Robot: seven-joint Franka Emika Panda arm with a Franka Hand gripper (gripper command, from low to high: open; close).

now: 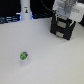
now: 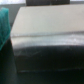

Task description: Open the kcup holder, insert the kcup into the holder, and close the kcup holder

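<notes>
Tabletop (image 1: 45,60), pale and wide, fills most of the exterior view. On it, toward the near left, sits the kcup (image 1: 23,56), a tiny round pod with a green and dark lid, alone and well apart from everything else. At the far right stands the kcup holder (image 1: 63,29), a black boxy unit whose front shows pale slots. The arm's pale gripper (image 1: 66,12) hangs directly above the holder, close to its flat top; this view is too soft to show whether the fingers are apart or together, or whether they touch the box. At the far left, near the back edge, a white bottle-shaped thing (image 1: 25,10) with dark marks stands upright beside a small blue glow.

Wrist view next: a blurred flat grey surface, the holder's top (image 2: 45,22), fills the picture, its front edge dropping to a dark face (image 2: 47,60). A teal-padded finger (image 2: 4,27) shows at one edge, blurred. No other finger is visible here, so I cannot tell the grip's state.
</notes>
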